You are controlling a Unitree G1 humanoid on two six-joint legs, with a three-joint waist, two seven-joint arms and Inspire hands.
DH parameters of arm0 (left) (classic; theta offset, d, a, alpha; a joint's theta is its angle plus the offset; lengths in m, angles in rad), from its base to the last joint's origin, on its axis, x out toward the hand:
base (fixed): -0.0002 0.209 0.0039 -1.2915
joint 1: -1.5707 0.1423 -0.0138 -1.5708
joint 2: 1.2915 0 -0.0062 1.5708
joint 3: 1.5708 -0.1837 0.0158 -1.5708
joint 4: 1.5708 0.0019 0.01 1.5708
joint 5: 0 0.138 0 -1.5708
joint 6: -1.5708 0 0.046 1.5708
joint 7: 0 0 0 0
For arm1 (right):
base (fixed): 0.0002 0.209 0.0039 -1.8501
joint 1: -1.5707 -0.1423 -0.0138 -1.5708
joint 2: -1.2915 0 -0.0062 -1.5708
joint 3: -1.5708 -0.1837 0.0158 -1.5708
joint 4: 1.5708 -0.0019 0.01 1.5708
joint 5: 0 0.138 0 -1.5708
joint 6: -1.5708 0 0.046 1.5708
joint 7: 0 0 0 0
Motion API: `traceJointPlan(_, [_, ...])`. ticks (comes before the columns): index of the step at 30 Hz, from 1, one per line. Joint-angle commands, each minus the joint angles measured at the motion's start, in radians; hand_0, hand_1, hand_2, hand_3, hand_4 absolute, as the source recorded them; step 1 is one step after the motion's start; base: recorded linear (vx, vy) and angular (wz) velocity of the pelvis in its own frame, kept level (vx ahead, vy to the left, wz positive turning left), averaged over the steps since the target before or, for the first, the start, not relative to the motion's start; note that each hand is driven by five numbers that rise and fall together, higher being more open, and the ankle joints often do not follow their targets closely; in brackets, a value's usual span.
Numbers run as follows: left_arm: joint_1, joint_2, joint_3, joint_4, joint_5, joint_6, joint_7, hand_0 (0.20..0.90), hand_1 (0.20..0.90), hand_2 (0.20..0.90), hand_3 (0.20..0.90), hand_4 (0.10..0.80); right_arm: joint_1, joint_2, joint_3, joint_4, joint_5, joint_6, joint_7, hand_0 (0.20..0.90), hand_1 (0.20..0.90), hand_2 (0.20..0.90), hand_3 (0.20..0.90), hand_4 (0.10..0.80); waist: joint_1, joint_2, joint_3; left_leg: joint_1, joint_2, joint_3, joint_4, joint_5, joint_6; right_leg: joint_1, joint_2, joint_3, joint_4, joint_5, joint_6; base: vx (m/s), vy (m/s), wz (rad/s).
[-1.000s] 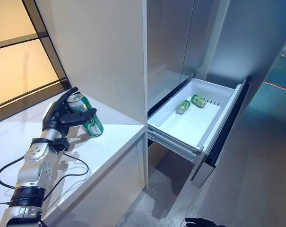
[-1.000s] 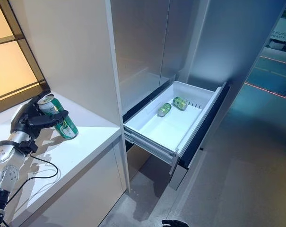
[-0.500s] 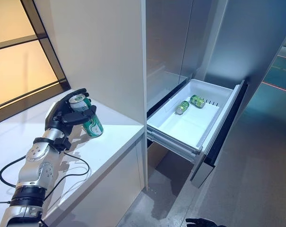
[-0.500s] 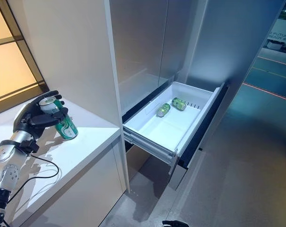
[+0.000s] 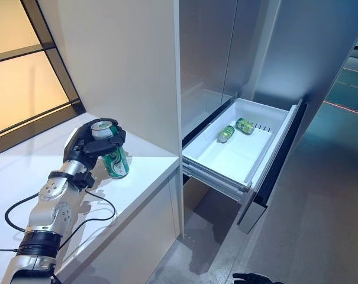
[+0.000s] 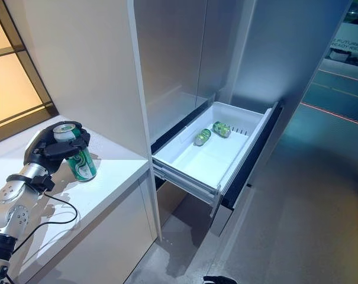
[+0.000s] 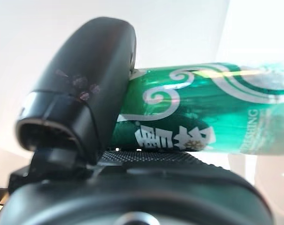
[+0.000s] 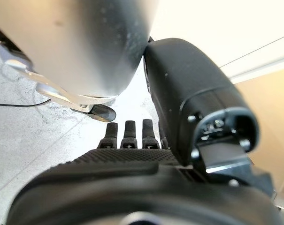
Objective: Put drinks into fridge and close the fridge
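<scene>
On the white counter [image 5: 137,183] a green drink can [image 5: 116,163] stands tilted, its silver top leaning toward my left hand [image 5: 81,145]. That hand is shut on the can, fingers curled over its rim and the thumb across its side. In the left wrist view the thumb [image 7: 85,79] presses against the green can [image 7: 203,112]. The fridge's white drawer [image 5: 273,145] is pulled out to the right, with two green cans [image 5: 226,134] [image 5: 245,125] lying at its back. My right hand [image 8: 127,133] hangs low over the floor, fingers straight, holding nothing.
A tall white panel [image 5: 125,65] rises at the counter's far right end, between it and the fridge body [image 5: 208,53]. A window [image 5: 19,83] runs along the left. The drawer's dark front [image 5: 276,177] juts out over the grey floor [image 5: 321,225].
My left hand has curled its fingers over the can's top and taken hold of it; the can now stands more upright. The view has shifted slightly.
</scene>
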Motion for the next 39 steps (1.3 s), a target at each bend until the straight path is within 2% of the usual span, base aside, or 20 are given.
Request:
traceJointPlan(1, [-0.236,0.037,0.049,-0.05,-0.043,-0.167,-0.029,0.3,0.3,0.3,0.2,0.1,-0.004,-0.045,0.055,0.074,-0.011,-0.017,0.03,0.9,0.9,0.9,0.9,0.8,-0.016,0.027,-0.024,0.024,-0.073,-0.047,0.042,-0.122,0.05,-0.02,0.023,0.04,0.109,-0.115,0.04,0.0,0.0,0.0])
traceJointPlan(5, [-0.245,0.037,0.037,-0.123,-0.074,-0.169,-0.042,0.3,0.3,0.3,0.2,0.1,-0.006,-0.049,0.054,0.034,0.042,-0.072,0.038,0.9,0.9,0.9,0.9,0.8,-0.016,0.025,-0.023,0.021,-0.071,-0.047,0.046,-0.122,0.049,-0.021,0.022,0.038,0.11,-0.113,0.04,0.0,0.0,0.0])
traceJointPlan(6, [-0.248,0.037,0.032,-0.166,-0.094,-0.168,-0.054,0.3,0.3,0.3,0.2,0.1,-0.01,-0.053,0.057,0.0,0.043,-0.111,-0.017,0.9,0.9,0.9,0.9,0.8,-0.016,0.024,-0.022,0.02,-0.071,-0.048,0.046,-0.122,0.05,-0.021,0.022,0.036,0.111,-0.113,0.04,0.0,0.0,0.0])
traceJointPlan(8, [-0.257,0.008,0.011,-0.243,-0.111,-0.162,-0.069,0.3,0.3,0.3,0.2,0.1,-0.045,-0.043,0.066,-0.039,0.028,-0.192,-0.044,0.9,0.9,0.9,0.9,0.8,-0.009,0.03,-0.025,0.016,-0.069,-0.052,0.048,-0.119,0.051,-0.025,0.024,0.037,0.115,-0.111,0.04,0.0,0.0,0.0])
traceJointPlan(11, [-0.265,-0.01,0.001,-0.322,-0.127,-0.139,-0.085,0.3,0.3,0.3,0.2,0.1,-0.056,-0.043,0.09,-0.148,0.033,-0.248,-0.052,0.9,0.9,0.9,0.9,0.8,-0.009,0.035,-0.023,0.017,-0.071,-0.052,0.043,-0.12,0.054,-0.026,0.023,0.034,0.116,-0.116,0.039,-0.012,0.004,0.0])
traceJointPlan(12, [-0.267,-0.012,0.0,-0.346,-0.134,-0.133,-0.1,0.3,0.3,0.3,0.2,0.1,-0.048,-0.047,0.095,-0.269,0.049,-0.22,-0.042,0.9,0.9,0.9,0.9,0.8,-0.014,0.035,-0.02,0.017,-0.071,-0.051,0.041,-0.119,0.056,-0.027,0.022,0.033,0.117,-0.116,0.04,-0.065,0.001,0.0])
traceJointPlan(13, [-0.262,-0.004,-0.008,-0.37,-0.143,-0.146,-0.124,0.3,0.3,0.3,0.2,0.1,-0.012,-0.051,0.107,-0.501,0.077,-0.163,-0.036,0.9,0.9,0.9,0.9,0.8,-0.028,0.033,-0.016,0.018,-0.072,-0.048,0.039,-0.117,0.057,-0.03,0.021,0.034,0.119,-0.115,0.042,-0.058,-0.009,-0.01])
traceJointPlan(19, [-0.184,0.005,-0.048,-0.402,-0.152,-0.241,-0.204,0.3,0.3,0.3,0.2,0.1,0.051,-0.073,0.091,-1.045,0.174,-0.136,0.045,0.9,0.9,0.9,0.9,0.8,-0.061,0.03,-0.005,0.019,-0.072,-0.043,0.031,-0.106,0.057,-0.036,0.023,0.05,0.116,-0.108,0.049,-0.05,-0.012,-0.01])
traceJointPlan(21, [-0.132,-0.004,-0.05,-0.401,-0.145,-0.288,-0.262,0.3,0.3,0.3,0.2,0.1,0.03,-0.117,0.06,-1.193,0.229,-0.15,0.082,0.9,0.9,0.9,0.9,0.8,-0.064,0.03,0.0,0.02,-0.071,-0.041,0.028,-0.101,0.057,-0.037,0.024,0.055,0.114,-0.103,0.049,-0.041,0.005,-0.06])
traceJointPlan(22, [-0.11,-0.009,-0.052,-0.405,-0.137,-0.307,-0.277,0.3,0.3,0.3,0.2,0.1,0.009,-0.135,0.04,-1.267,0.253,-0.113,0.086,0.9,0.9,0.9,0.9,0.8,-0.064,0.031,0.001,0.019,-0.071,-0.04,0.027,-0.099,0.058,-0.039,0.024,0.057,0.114,-0.101,0.048,-0.037,0.02,-0.09])
traceJointPlan(23, [-0.088,-0.018,-0.058,-0.41,-0.129,-0.328,-0.296,0.3,0.3,0.3,0.2,0.1,-0.02,-0.157,0.027,-1.32,0.29,-0.116,0.088,0.9,0.9,0.9,0.9,0.8,-0.063,0.032,0.002,0.018,-0.072,-0.039,0.028,-0.097,0.059,-0.04,0.025,0.061,0.114,-0.1,0.046,-0.023,0.026,-0.16])
traceJointPlan(26, [-0.065,-0.04,-0.07,-0.422,-0.119,-0.345,-0.331,0.3,0.3,0.3,0.2,0.1,-0.072,-0.181,0.014,-1.392,0.343,-0.119,0.075,0.9,0.9,0.9,0.9,0.8,-0.057,0.034,0.003,0.016,-0.074,-0.041,0.029,-0.095,0.062,-0.041,0.026,0.067,0.113,-0.097,0.043,-0.015,0.022,-0.14])
traceJointPlan(29, [-0.053,-0.071,-0.087,-0.471,-0.092,-0.325,-0.358,0.3,0.3,0.3,0.2,0.1,-0.122,-0.165,0.016,-1.461,0.434,-0.096,0.074,0.9,0.9,0.9,0.9,0.8,-0.051,0.034,-0.001,0.011,-0.074,-0.043,0.032,-0.094,0.067,-0.043,0.026,0.07,0.112,-0.096,0.039,0.0,0.0,0.0])
traceJointPlan(32, [-0.057,-0.087,-0.111,-0.499,-0.072,-0.302,-0.376,0.3,0.3,0.3,0.2,0.1,-0.142,-0.147,0.029,-1.494,0.522,-0.037,0.099,0.9,0.9,0.9,0.9,0.8,-0.047,0.03,-0.002,0.01,-0.076,-0.045,0.035,-0.095,0.068,-0.042,0.026,0.069,0.112,-0.095,0.038,0.0,0.0,0.0])
traceJointPlan(39, [-0.1,-0.086,-0.178,-0.529,-0.058,-0.266,-0.372,0.3,0.3,0.3,0.2,0.1,-0.19,-0.142,0.086,-1.495,0.62,0.034,0.119,0.9,0.9,0.9,0.9,0.8,-0.04,0.02,-0.003,0.006,-0.077,-0.049,0.041,-0.094,0.066,-0.039,0.024,0.058,0.109,-0.092,0.036,-0.001,-0.004,0.0])
